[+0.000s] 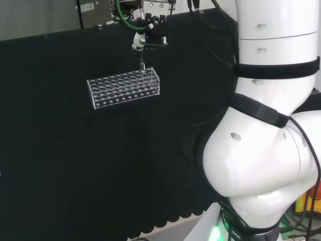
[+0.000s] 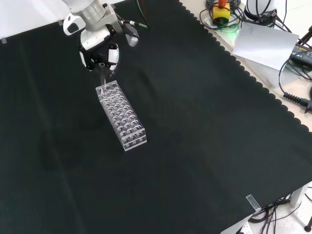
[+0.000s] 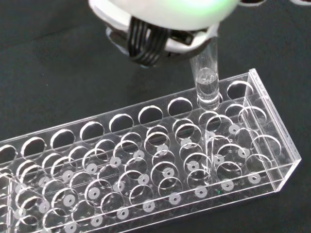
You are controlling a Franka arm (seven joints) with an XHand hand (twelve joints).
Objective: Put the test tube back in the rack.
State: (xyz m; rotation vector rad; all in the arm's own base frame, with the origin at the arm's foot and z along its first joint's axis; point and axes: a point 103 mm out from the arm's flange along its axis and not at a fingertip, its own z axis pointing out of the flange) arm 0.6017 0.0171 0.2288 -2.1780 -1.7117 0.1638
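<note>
A clear plastic rack point(image 1: 124, 86) point(image 2: 122, 117) point(image 3: 160, 165) with several rows of round holes stands on the black cloth. The black and white hand point(image 1: 145, 37) point(image 2: 100, 48) point(image 3: 155, 29) hangs just above one end of it, fingers curled on a clear test tube point(image 1: 142, 68) point(image 2: 103, 80) point(image 3: 206, 82). The tube stands upright. In the wrist view its lower end sits in a hole in the rack's outer row, near the end wall.
The black cloth point(image 2: 195, 136) spreads wide around the rack. The arm's white links point(image 1: 266, 125) stand at the head view's right. Cables, a grey sheet point(image 2: 265, 44) and a red and yellow button box point(image 2: 222, 9) lie off the cloth's scalloped edge in the front view.
</note>
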